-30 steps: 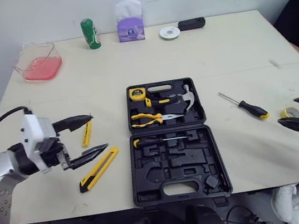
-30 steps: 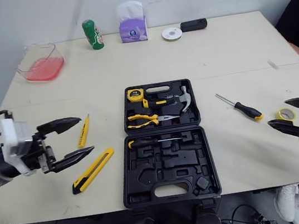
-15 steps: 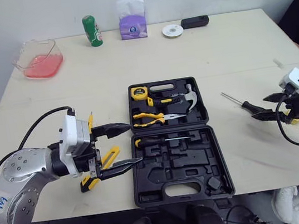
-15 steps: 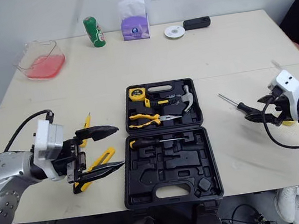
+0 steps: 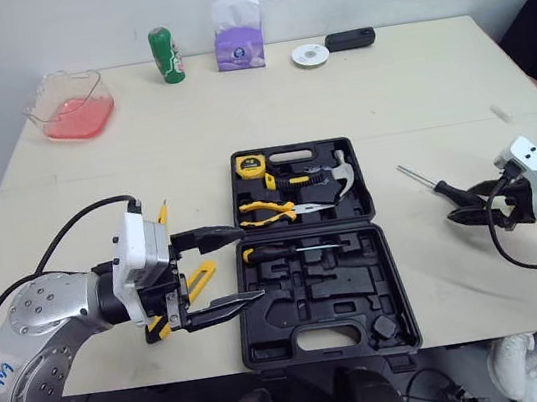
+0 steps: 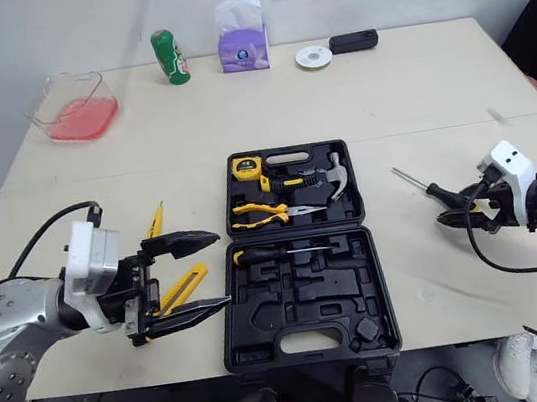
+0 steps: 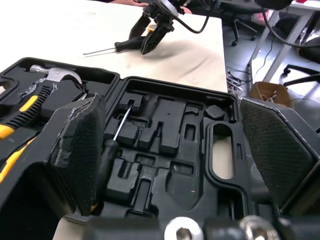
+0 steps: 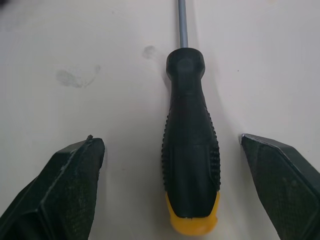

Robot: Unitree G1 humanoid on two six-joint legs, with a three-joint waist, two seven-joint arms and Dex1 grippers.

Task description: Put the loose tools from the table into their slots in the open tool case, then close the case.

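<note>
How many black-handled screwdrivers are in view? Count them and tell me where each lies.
2. One screwdriver sits in the tool case's near half, by the hinge. The other screwdriver lies on the table right of the case, between the open right hand's fingers. None looks hidden.

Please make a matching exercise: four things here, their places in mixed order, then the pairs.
1. black-handled, yellow-tipped screwdriver
2. round yellow tape measure
3. clear plastic container of pink contents
4. yellow-black utility knife

A. inside the open black tool case
B. between the open fingers of the right end effector
C. far left corner of the table
D. beside the left end effector

Pairs: 1-B, 2-A, 3-C, 4-D
</note>
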